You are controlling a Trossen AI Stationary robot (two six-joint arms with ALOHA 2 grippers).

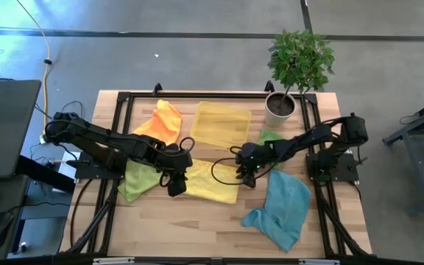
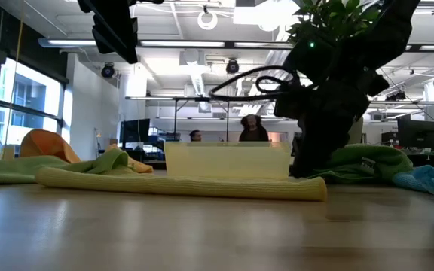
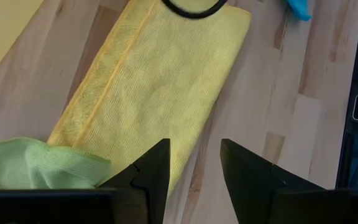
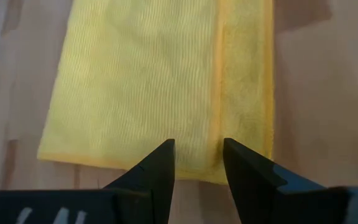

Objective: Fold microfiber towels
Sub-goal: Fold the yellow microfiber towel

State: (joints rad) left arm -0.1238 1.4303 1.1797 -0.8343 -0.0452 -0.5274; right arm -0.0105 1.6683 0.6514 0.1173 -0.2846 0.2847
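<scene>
The yellow towel lies folded into a long flat strip on the wooden table; it also shows in the low view. My left gripper hangs open above the strip's left end, well clear of the table. My right gripper stands open, low over the strip's right end. The orange towel and a light green towel lie at the left. Another light green towel and the teal towel lie at the right. My right gripper points slanting down at the right end edge of the yellow towel, fingers apart. I cannot tell whether the fingertips touch the cloth.
A shallow yellow tray sits at the far middle, with a potted plant at the far right corner. Black frame rails run along the table's sides. Bare wood lies along the near edge.
</scene>
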